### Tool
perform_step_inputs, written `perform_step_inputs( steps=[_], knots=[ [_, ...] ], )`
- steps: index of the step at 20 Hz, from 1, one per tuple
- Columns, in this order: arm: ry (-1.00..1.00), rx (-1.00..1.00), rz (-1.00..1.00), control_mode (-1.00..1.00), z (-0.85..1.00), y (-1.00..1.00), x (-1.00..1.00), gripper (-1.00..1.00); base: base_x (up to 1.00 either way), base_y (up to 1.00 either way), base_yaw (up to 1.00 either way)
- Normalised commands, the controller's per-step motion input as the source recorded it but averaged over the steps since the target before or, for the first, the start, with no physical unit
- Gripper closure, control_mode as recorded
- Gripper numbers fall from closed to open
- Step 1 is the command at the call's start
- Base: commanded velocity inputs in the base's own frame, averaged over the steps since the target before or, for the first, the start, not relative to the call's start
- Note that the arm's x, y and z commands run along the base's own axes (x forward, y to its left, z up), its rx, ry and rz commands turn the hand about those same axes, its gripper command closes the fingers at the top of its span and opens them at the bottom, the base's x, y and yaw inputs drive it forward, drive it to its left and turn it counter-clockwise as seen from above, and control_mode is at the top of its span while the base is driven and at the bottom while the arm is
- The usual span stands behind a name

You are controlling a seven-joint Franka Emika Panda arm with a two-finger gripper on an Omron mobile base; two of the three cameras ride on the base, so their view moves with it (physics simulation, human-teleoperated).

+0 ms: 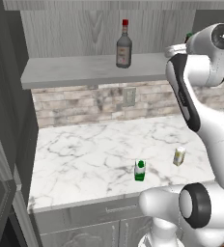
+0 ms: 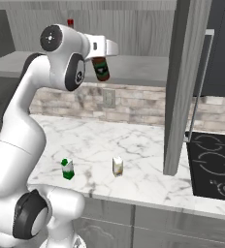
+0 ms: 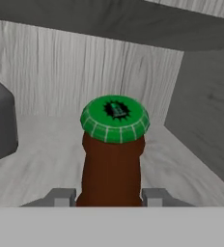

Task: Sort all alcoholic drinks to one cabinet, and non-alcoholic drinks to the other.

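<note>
hand [image 3: 111, 197] raised at wall cabinet shelf [image 1: 75, 70], grasping brown bottle [image 2: 101, 68], arm bent high

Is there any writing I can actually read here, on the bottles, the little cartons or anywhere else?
None can be read.
Brown bottle: dark emblem on its green cap, no legible letters.
Clear-grey bottle: pale label, blurred.
Green-and-white carton and cream-yellow carton: too small.

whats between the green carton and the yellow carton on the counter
Nothing: in the left base view, bare marble counter separates the green carton from the yellow carton. The right base view shows the same empty gap.
</note>
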Motion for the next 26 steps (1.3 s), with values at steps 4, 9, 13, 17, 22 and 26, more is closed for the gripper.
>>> perform_step_inputs(
  steps=[4, 9, 13, 17, 22, 26],
  knots=[
    [0.00, 0.04, 0.00, -1.00, 0.00, 0.00, 0.23, 1.00, 0.00, 0.00, 0.00],
    [0.00, 0.04, 0.00, -1.00, 0.00, 0.00, 0.22, 1.00, 0.00, 0.00, 0.00],
    [0.00, 0.03, 0.00, -1.00, 0.00, 0.00, 0.24, 1.00, 0.00, 0.00, 0.00],
    [0.00, 0.02, 0.00, -1.00, -0.02, 0.00, 0.24, 1.00, 0.00, 0.00, 0.00],
    [-0.01, 0.00, 0.00, -1.00, -0.05, 0.00, 0.27, 1.00, 0.00, 0.00, 0.00],
    [-0.01, 0.00, 0.00, -1.00, -0.04, 0.00, 0.29, 1.00, 0.00, 0.00, 0.00]
  ],
)
